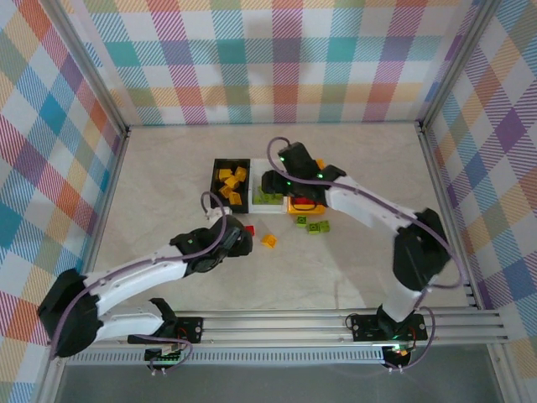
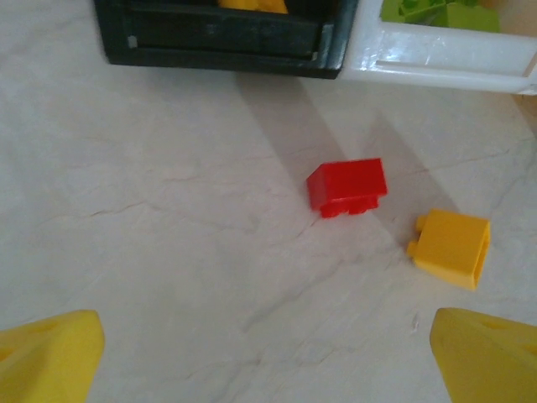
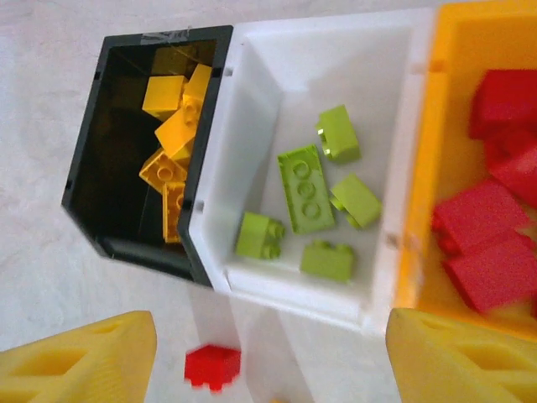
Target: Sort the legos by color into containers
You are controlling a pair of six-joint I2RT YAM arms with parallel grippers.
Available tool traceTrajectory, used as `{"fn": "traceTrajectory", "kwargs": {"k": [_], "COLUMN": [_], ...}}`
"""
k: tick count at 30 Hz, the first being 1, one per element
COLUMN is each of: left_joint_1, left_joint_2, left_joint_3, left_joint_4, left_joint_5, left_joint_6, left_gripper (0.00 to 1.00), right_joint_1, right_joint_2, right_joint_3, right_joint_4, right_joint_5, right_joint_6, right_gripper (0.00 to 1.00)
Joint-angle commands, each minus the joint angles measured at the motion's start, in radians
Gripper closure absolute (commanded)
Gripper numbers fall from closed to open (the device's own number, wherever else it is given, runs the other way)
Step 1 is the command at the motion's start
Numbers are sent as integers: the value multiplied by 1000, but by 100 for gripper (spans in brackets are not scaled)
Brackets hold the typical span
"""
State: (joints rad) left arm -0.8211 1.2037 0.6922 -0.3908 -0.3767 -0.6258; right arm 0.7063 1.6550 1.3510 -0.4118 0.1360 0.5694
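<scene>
Centre the wide-spread left gripper (image 2: 268, 357) on the red lego (image 2: 346, 186) lying on the near side of the black bin (image 2: 218, 38), clear of the yellow lego (image 2: 449, 248) at its right; the right gripper (image 3: 268, 361) hangs parted, empty.

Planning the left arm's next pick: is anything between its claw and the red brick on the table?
Nothing visible. The open left claw faces the red brick across bare table; the yellow brick lies off to one side, apart.
</scene>
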Motion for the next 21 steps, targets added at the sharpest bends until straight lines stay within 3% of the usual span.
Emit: {"fn": "traceTrajectory", "kwargs": {"k": [1, 9, 16, 21], "left_joint_1": [39, 66, 65, 65], "left_joint_2": [140, 396, 425, 421], "left_joint_3": [79, 180, 150, 134], "left_joint_4": [160, 220, 230, 221], "left_joint_5": [109, 109, 70, 64], "left_joint_6": [50, 73, 79, 89], "left_gripper": [6, 21, 50, 63], "right_joint_1": [-1, -1, -1, -2], "right_joint_2": [-106, -322, -381, -388], "right_joint_3": [-132, -343, -398, -440], "right_joint_4": [54, 47, 47, 53], "right_joint_5": [-1, 22, 43, 67], "right_joint_6": [37, 67, 77, 95], "right_gripper": [27, 26, 25, 25]}}
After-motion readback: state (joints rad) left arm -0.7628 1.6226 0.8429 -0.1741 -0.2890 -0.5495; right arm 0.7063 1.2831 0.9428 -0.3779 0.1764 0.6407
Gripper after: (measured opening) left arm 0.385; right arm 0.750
